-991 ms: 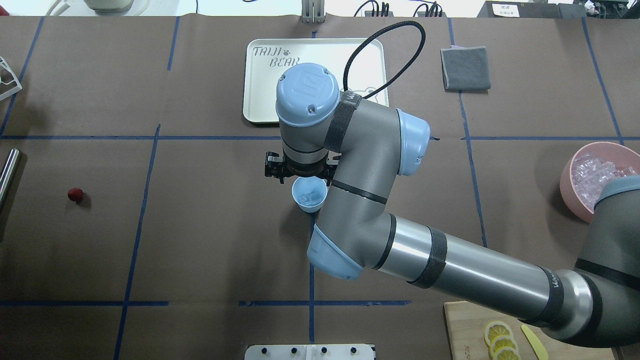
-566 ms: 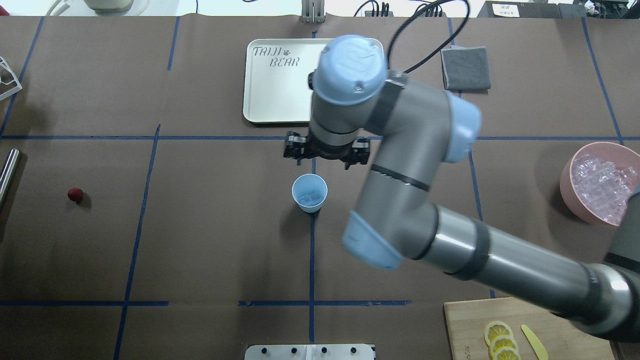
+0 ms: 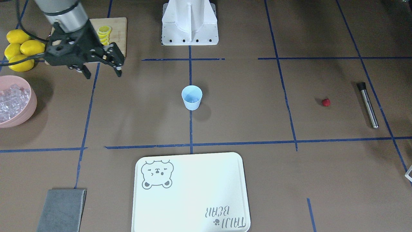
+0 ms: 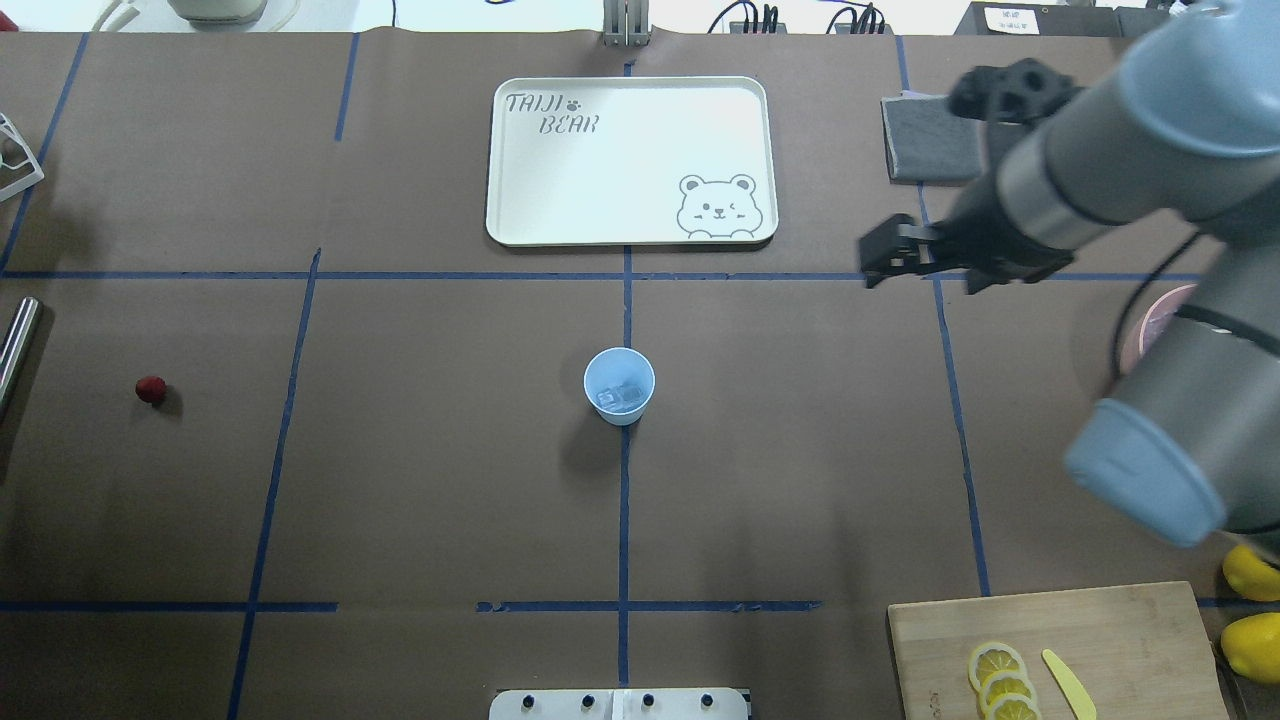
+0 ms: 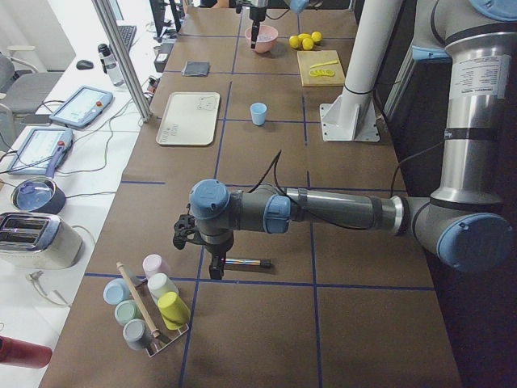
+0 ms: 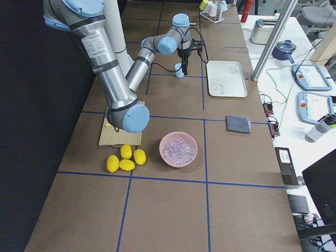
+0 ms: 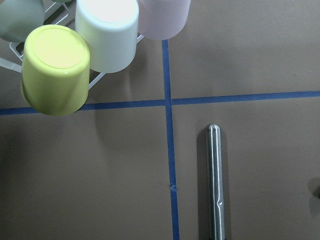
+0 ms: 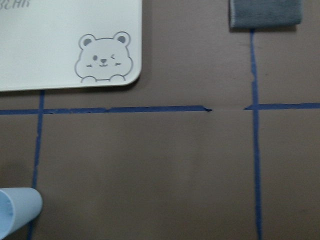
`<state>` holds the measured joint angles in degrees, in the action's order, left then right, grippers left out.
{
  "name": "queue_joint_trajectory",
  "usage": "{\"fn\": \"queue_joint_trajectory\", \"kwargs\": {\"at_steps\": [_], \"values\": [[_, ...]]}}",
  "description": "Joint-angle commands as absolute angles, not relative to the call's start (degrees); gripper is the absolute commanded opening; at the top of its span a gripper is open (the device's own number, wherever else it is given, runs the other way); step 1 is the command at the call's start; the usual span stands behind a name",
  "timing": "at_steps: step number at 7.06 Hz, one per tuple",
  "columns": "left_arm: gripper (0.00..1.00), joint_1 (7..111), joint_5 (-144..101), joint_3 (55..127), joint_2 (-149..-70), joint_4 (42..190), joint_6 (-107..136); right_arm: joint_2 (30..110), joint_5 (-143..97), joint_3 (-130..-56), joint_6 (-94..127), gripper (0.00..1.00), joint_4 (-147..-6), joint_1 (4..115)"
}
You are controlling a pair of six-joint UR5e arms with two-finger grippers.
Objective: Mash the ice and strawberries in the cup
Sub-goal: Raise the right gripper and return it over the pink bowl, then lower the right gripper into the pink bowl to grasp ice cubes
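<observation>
Pale-blue plastic, the cup (image 4: 619, 385) is standing upright at the middle of the desk, well apart from every edge, and a few clear cubes of ice (image 4: 620, 398) are lying at its bottom. The strawberry (image 4: 151, 389) is lying alone on the brown paper towards the desk's left end, outside the cup and near a steel rod (image 3: 368, 104). A pink bowl (image 3: 29, 111) at the right end is holding a heap of spare cubes (image 3: 9, 100). The right gripper (image 3: 103, 73) is hanging in the air to the cup's right, towards the bowl — fingers spread wide, gripping nothing. The left gripper (image 5: 202, 250) is hovering near the rod — it is gaping.
</observation>
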<state>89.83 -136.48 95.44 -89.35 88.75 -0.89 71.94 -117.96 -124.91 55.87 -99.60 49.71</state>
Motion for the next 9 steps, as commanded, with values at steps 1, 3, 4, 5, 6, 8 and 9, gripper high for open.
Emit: {"fn": "queue_joint_trajectory", "kwargs": {"at_steps": [1,3,4,5,6,8,9], "values": [[1.0,89.8,-136.5,95.8,-89.3,88.6,-0.8,84.8,-122.5,-128.2,44.3,0.99,-96.0,58.9],[1.0,89.9,-136.5,95.9,-89.2,88.6,-0.8,95.0,-127.8,-122.1,37.5,0.99,-82.1,64.7],[1.0,89.8,-136.5,96.1,-89.3,88.7,-0.8,97.4,-130.5,-118.0,35.2,0.99,-76.5,66.5],[1.0,89.8,-136.5,96.1,-89.3,88.7,-0.8,97.8,-130.2,-114.9,34.9,0.99,-75.8,66.6],[1.0,89.8,-136.6,96.1,-89.3,88.8,-0.8,97.7,-130.1,-112.0,35.0,0.99,-75.8,66.6],[1.0,89.8,-136.5,96.1,-89.3,88.8,-0.9,96.8,-129.9,-106.1,31.1,0.99,-75.6,66.4],[1.0,89.8,-136.6,96.2,-89.4,88.8,-0.8,96.9,-129.8,-104.9,27.4,0.99,-75.7,66.5]]}}
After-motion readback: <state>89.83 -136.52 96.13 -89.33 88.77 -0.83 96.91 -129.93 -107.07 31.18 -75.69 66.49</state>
